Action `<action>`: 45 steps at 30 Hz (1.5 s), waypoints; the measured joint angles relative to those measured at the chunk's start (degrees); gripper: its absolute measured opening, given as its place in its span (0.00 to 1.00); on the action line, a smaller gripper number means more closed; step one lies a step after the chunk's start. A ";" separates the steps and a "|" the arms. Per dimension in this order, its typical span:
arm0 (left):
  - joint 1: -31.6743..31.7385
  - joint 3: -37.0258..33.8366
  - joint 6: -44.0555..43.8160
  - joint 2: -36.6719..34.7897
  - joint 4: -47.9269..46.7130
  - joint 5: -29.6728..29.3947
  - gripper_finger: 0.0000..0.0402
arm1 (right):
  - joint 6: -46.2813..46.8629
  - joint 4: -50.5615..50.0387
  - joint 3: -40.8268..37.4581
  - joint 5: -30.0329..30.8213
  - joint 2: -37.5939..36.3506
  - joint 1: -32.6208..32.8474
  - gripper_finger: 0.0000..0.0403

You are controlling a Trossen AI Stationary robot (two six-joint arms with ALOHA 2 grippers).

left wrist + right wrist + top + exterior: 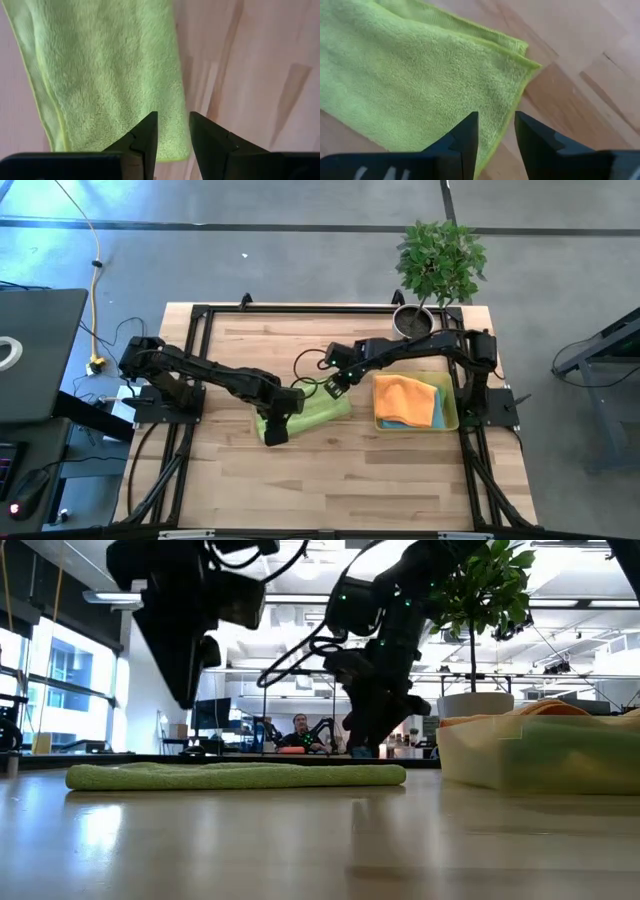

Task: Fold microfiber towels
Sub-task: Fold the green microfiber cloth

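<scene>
Lime green towel [105, 70] lies folded mid-table, left gripper [172, 131] and right gripper [495, 132] parted, empty, over opposite ends. Pinch both layers squarely before folding again.

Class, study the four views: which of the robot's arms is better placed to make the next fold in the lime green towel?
Neither clearly: the left gripper hovers open over one end of the lime green towel, the right gripper open over the other corner. Probably both together.

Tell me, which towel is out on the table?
The lime green towel, lying folded on the bare wood between both arms. The orange towel and blue towel sit in the tray.
</scene>
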 joint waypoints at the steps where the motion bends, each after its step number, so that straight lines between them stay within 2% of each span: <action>1: 0.00 0.52 0.30 0.00 -0.20 -0.01 0.25 | 0.17 0.50 -0.26 0.11 0.08 0.19 0.30; 10: 0.00 5.02 0.97 -0.02 -0.39 -0.59 0.25 | 4.61 0.63 -0.40 2.86 4.16 1.08 0.44; 14: 0.00 6.61 0.97 -0.02 -0.43 -0.60 0.25 | 4.17 1.10 -0.44 2.39 4.74 1.81 0.44; 18: 0.00 8.00 0.97 -0.02 -0.57 -0.60 0.25 | 3.67 3.17 -0.36 2.77 5.47 3.25 0.39; 23: 0.00 10.79 1.10 -0.04 -2.83 -0.61 0.25 | 6.22 3.22 -0.23 7.04 7.08 5.23 0.29; 27: 0.00 12.63 1.10 -0.07 -4.47 -0.61 0.25 | 7.58 2.15 -0.13 10.49 7.37 6.27 0.19; 33: 0.00 16.13 2.39 -0.07 -7.23 -0.63 0.25 | 6.17 2.37 -0.13 12.24 7.37 6.98 0.03; 39: 0.00 19.88 3.07 -0.07 -11.09 -0.63 0.25 | 2.43 -0.52 1.09 13.99 7.53 6.96 0.01; 45: 0.00 22.90 3.12 -0.07 -14.45 -0.65 0.25 | -6.44 -13.30 5.85 21.62 8.12 4.96 0.00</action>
